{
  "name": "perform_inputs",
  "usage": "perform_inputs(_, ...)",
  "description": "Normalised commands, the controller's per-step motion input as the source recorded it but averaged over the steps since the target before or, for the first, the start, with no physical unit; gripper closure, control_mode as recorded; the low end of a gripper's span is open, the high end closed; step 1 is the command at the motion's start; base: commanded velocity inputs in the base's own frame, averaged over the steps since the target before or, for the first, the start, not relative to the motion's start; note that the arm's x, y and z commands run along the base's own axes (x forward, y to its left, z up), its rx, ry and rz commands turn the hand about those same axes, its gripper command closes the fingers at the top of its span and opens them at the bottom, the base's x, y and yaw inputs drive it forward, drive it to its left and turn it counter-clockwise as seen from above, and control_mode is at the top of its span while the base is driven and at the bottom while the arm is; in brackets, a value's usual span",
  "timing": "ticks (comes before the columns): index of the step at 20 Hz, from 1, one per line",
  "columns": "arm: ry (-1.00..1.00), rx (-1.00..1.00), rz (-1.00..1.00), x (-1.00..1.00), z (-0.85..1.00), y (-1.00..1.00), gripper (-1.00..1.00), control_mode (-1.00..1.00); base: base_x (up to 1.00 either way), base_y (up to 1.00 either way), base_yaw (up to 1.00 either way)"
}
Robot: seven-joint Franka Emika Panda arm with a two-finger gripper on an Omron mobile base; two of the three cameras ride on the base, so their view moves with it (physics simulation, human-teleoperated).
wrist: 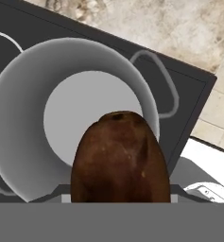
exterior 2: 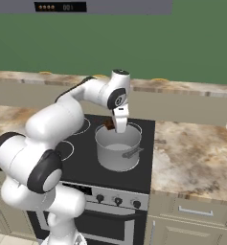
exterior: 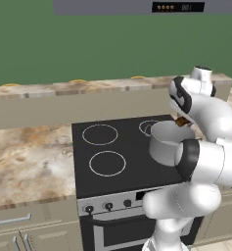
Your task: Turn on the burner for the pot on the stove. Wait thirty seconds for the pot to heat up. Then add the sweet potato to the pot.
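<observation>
Gripper hangs above the pot's near side, clamped on the sweet potato, which the hand view shows poised over the pot's bare grey inside. That pot stands on the right side of the stove, over its near right burner.

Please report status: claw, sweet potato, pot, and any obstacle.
Claw shut on sweet potato, above pot's rim. Pot on stove, inside looks bare. Nothing in the way.
</observation>
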Motion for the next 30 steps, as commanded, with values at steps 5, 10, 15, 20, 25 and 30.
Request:
perform_inputs(5,0.0,0.0,0.0,0.06,-0.23,0.0,1.0,-1.0,0.0,0.0,0.0)
perform_inputs(10,0.0,0.0,0.0,0.17,-0.24,0.0,1.0,-1.0,0.0,0.0,0.0)
perform_inputs(15,0.0,0.0,0.0,0.31,-0.19,0.0,1.0,-1.0,0.0,0.0,0.0)
perform_inputs(20,0.0,0.0,0.0,0.17,-0.16,0.0,1.0,-1.0,0.0,0.0,0.0)
perform_inputs(25,0.0,0.0,0.0,0.0,-0.16,-0.01,1.0,-1.0,0.0,0.0,0.0)
perform_inputs(30,0.0,0.0,0.0,0.02,-0.19,0.0,1.0,-1.0,0.0,0.0,0.0)
